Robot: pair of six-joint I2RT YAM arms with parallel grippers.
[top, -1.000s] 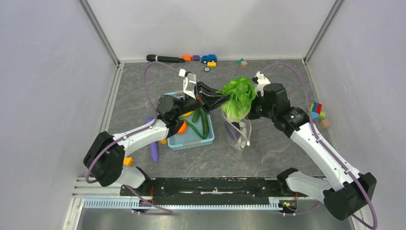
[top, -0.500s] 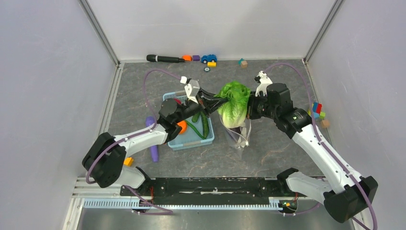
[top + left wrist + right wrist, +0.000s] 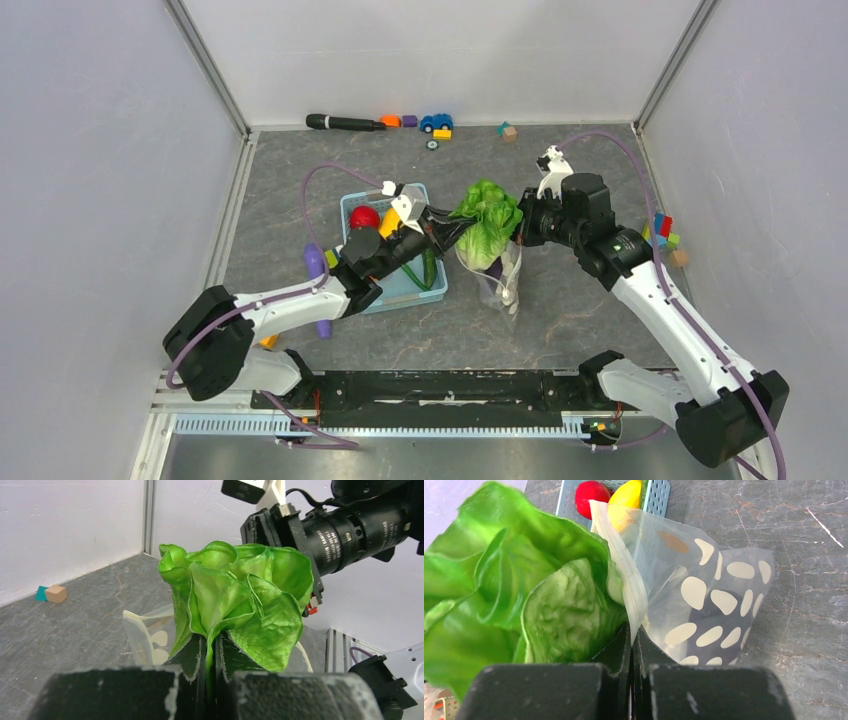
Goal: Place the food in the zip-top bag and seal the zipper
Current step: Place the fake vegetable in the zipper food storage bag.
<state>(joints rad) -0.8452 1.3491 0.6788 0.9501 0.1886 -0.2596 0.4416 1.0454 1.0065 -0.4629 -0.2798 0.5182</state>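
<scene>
I see bright green lettuce [image 3: 487,222], paler low down. The zip-top bag [image 3: 704,605] is clear, printed with white dots. The basket [image 3: 415,297] is a light blue lattice, with a red piece [image 3: 591,494] and a yellow piece [image 3: 628,491]. The rod [image 3: 318,300] is purple, the surface [image 3: 560,320] dark grey with pale veins. The left gripper [image 3: 210,660] and right gripper [image 3: 631,645] are black.

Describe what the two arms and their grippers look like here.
The left arm and right arm share white link shells, black joint housings and a looping purple cable each. The left gripper and right gripper have matte black, blocky fingers. White lettering rings the right arm's black wrist cylinder.
</scene>
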